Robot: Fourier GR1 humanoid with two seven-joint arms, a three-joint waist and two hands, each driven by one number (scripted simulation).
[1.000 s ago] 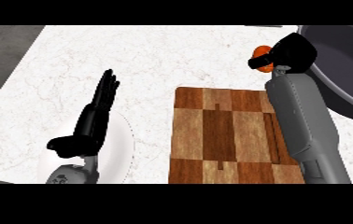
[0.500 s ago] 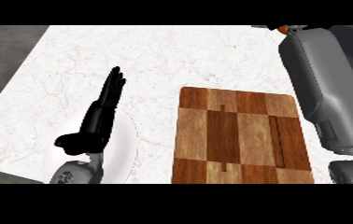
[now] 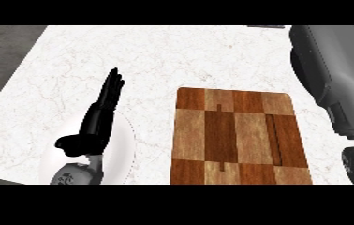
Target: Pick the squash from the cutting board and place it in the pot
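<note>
Wooden cutting board (image 3: 239, 135) lying bare at lower right, long axis running top to bottom, squash hidden from view, pot outside the view, left hand (image 3: 97, 121) resting at lower left, fingers straight and together, pointing up over white marble counter (image 3: 173, 55), grey right forearm (image 3: 321, 74) along the right edge, its hand out of view, wide open counter above and left of the board

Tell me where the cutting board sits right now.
In the head view, the cutting board lies on the white counter right of centre, between the open left hand and the right forearm.

Wooden cutting board (image 3: 239, 137), marbled counter (image 3: 173, 55)
</note>
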